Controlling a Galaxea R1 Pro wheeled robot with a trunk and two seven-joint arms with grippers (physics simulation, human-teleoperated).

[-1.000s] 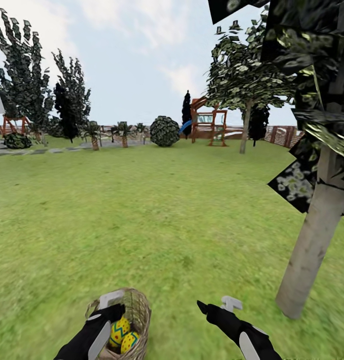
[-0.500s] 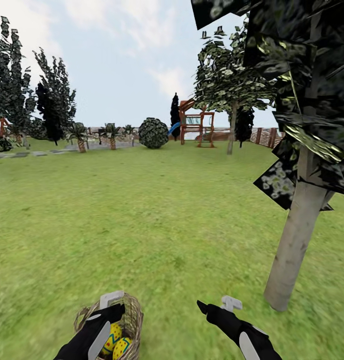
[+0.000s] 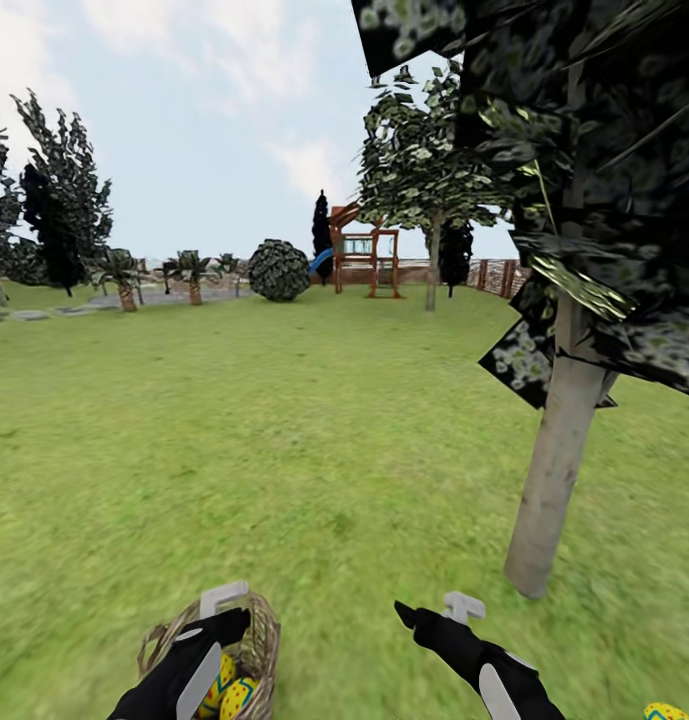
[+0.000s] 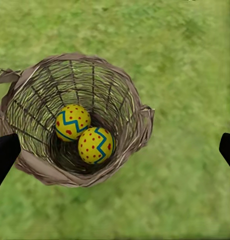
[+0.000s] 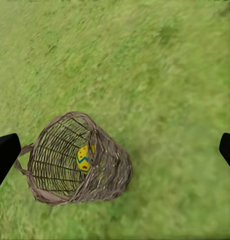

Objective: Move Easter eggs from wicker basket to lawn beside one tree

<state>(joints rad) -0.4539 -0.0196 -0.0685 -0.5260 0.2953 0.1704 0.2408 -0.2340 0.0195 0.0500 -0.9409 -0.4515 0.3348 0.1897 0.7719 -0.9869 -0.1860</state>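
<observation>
**View panned right; two eggs in basket**

Basket (image 3: 216,660) and tree (image 3: 549,480) shifted left in frame. Third egg (image 3: 666,712) newly visible on lawn (image 3: 314,450) at lower right. Left claw (image 4: 115,150) and right claw (image 5: 115,150) both wide open, empty.

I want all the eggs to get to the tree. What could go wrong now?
Two eggs lie touching, deep in the basket. The open left gripper might nudge one aside or catch the rim and tip it. A third egg on the lawn is barely in view and could be bumped.
</observation>
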